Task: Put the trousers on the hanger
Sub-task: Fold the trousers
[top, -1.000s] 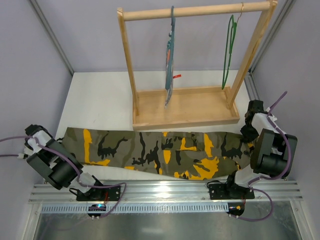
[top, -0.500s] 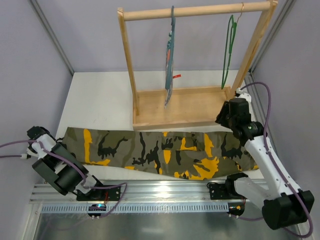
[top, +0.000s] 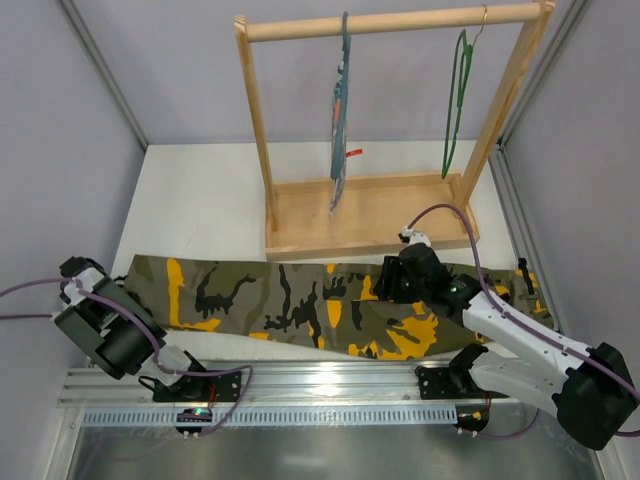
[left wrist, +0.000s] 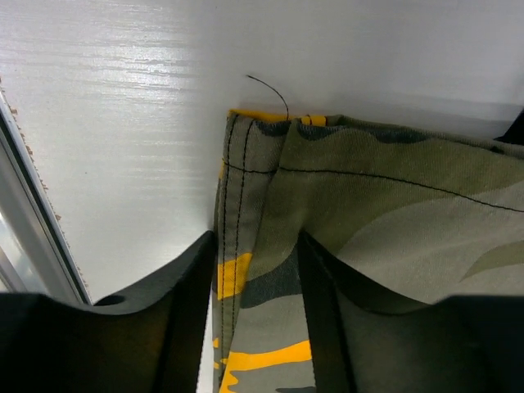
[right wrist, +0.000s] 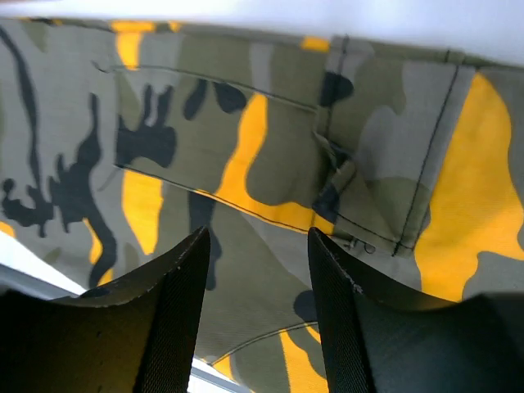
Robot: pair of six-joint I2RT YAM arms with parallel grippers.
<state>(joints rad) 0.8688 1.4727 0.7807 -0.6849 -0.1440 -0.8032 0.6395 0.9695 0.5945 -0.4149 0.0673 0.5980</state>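
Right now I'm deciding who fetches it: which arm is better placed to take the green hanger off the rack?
Right, probably. The hanger hangs at the rack's right end, on that arm's side, and the right tool is open over the trousers. The left tool straddles their far-left hem.

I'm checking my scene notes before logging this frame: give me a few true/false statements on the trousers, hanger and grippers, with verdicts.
1. The trousers lie spread on the table. True.
2. The hanger lies on the trousers. False: it hangs from the rail.
3. The right gripper is over the trousers, jaws open. True.
4. The left gripper holds the hanger. False: it is open at the trousers' left end, with the hem between its fingers.
5. Only the hanger hangs on the rail. False: a striped cloth hangs there too.
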